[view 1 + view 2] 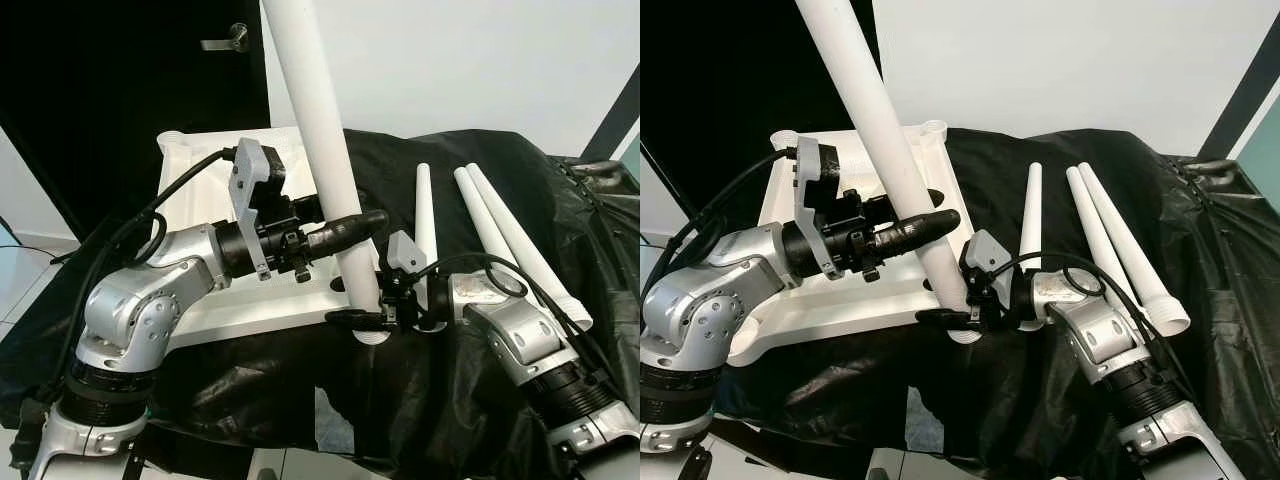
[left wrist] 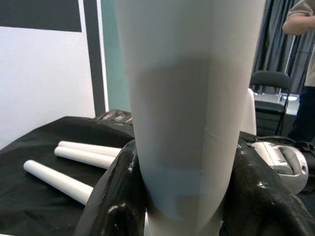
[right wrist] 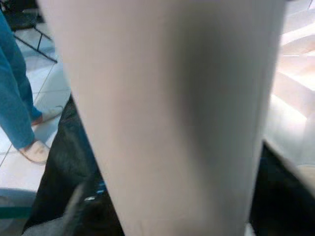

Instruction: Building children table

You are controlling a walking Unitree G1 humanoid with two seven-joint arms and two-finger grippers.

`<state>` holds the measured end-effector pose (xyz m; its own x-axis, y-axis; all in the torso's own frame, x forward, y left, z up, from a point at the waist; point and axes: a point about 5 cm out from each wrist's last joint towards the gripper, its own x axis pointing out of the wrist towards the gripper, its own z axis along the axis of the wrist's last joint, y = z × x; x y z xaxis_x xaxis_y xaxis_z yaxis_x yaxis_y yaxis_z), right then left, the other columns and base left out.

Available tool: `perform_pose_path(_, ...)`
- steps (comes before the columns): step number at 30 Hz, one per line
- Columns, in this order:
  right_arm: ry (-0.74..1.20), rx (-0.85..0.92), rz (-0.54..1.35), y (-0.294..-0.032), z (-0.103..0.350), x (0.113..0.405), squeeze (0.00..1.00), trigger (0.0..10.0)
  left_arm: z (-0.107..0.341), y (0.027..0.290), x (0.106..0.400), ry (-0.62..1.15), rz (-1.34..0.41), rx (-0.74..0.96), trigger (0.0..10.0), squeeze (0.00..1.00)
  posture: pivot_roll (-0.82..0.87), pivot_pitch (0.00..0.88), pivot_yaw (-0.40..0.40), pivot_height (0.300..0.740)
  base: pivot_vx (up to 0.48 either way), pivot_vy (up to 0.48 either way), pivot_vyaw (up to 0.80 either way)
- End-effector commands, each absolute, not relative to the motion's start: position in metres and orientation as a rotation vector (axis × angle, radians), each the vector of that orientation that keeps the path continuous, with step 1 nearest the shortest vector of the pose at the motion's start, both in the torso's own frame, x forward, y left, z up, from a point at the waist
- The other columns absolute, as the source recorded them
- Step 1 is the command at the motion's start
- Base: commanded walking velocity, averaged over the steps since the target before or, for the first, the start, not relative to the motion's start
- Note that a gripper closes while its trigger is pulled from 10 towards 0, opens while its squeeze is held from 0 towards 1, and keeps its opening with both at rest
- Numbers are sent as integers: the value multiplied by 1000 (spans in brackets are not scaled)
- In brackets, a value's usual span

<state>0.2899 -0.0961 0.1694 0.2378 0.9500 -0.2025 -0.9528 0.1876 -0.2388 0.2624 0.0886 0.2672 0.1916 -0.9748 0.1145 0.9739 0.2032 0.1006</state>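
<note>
Your left gripper [image 1: 352,228] is clamped on the white table leg [image 1: 318,130] partway up; the black fingers [image 2: 118,196] hug both sides of it in the left wrist view. Your right gripper [image 1: 362,318] is closed around the same leg at its wide base end. The leg is a smooth white tapered tube, standing tilted, base at the front corner of the white tabletop [image 1: 200,180], which lies upside down on the black cloth [image 1: 560,230]. Three spare white legs [image 1: 480,225] lie side by side on the cloth, just right of the tabletop. Person's blue trouser leg [image 3: 15,98] and shoe on the tiled floor in the right wrist view.
</note>
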Motion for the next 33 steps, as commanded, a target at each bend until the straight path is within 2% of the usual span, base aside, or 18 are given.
perform_pose_path(1, -34, -326, 1298, -96, 178, 294, 1000, 10000, 271, 81, 260, -165, -1423, 64, 10000, 0, 113, 0, -26, 740, 0, 0, 0)
perform_pose_path(7, -70, -301, 1197, -92, 179, 297, 1000, 10000, 274, 77, 269, -161, -1278, 82, 10000, 0, 116, 0, -25, 740, 0, 0, 0)
perform_pose_path(8, -81, -287, 1163, -90, 179, 298, 369, 10000, 274, 76, 272, -156, -1239, 89, 10000, 0, 119, 0, -25, 740, 0, 0, 0)
perform_pose_path(10, -87, -278, 1143, -89, 179, 299, 369, 10000, 274, 76, 274, -154, -1215, 95, 10000, 0, 119, 0, -25, 740, 0, 0, 0)
perform_pose_path(11, -94, -272, 1104, -87, 179, 301, 0, 10000, 274, 75, 277, -137, -1186, 92, 10000, 0, 122, 0, -24, 740, 0, 0, 0)
perform_pose_path(15, -124, -259, 955, -82, 178, 308, 0, 10000, 276, 74, 289, -118, -1059, 86, 10000, 0, 126, 0, -19, 740, 0, 0, 0)
perform_pose_path(26, -148, -310, 664, -70, 172, 320, 0, 10000, 284, 66, 305, -112, -853, 33, 10000, 0, 131, 0, -11, 740, 0, 0, 0)
perform_pose_path(33, -182, -272, 521, -70, 176, 328, 0, 10000, 292, 55, 310, -124, -823, 3, 10000, 0, 133, 0, -7, 740, 0, 0, 0)
